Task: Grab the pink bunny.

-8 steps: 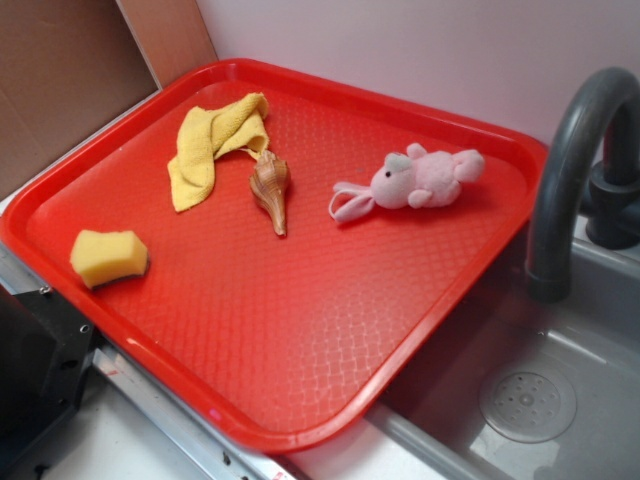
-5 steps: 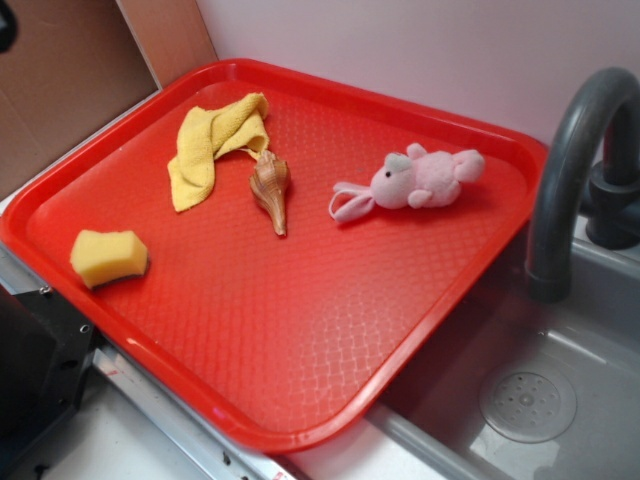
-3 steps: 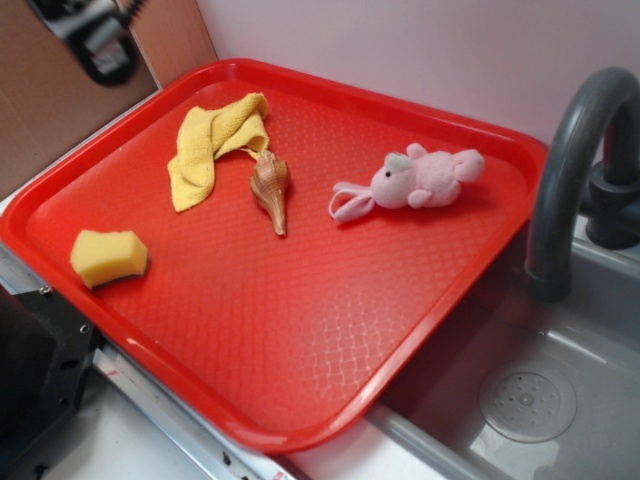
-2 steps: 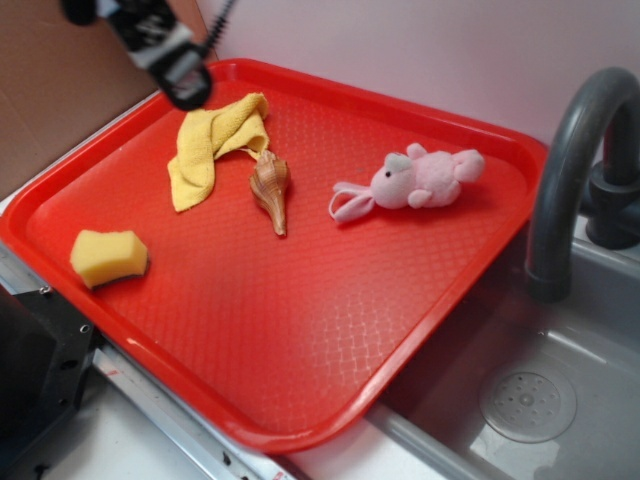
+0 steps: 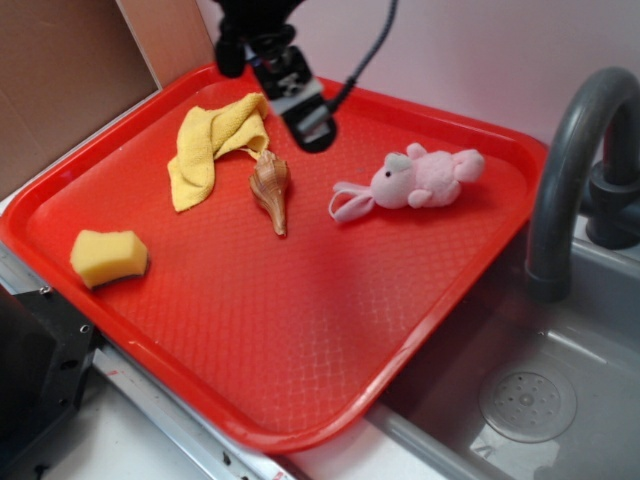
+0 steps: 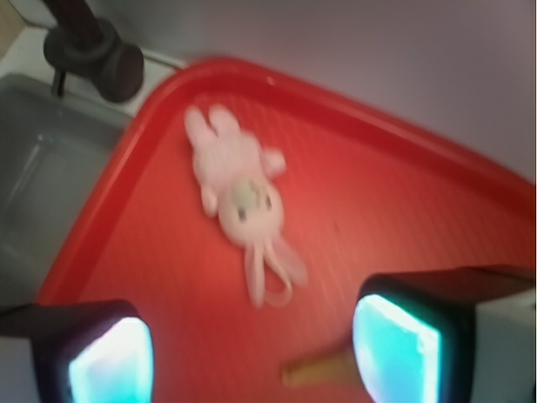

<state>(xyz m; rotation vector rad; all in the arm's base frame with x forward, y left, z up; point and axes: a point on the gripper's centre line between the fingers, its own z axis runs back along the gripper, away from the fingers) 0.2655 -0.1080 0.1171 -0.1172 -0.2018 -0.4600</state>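
Pink bunny point(image 5: 415, 181) untouched; pincer point(image 6: 252, 353) wide, empty.

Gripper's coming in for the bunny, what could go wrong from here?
1. The shell lies close to the bunny's ears; a low sweep by the gripper might knock it.
2. The looped ears trail toward the open gripper; closing early may pinch only an ear.
3. The wrist view is blurred, so alignment looks uncertain.

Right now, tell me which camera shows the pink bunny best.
The exterior view. There the pink bunny is sharp, lying on its back on the red tray, ears toward the shell, grey head patch visible. The wrist view shows the whole bunny too, but motion-blurred, between the open pincer fingers.
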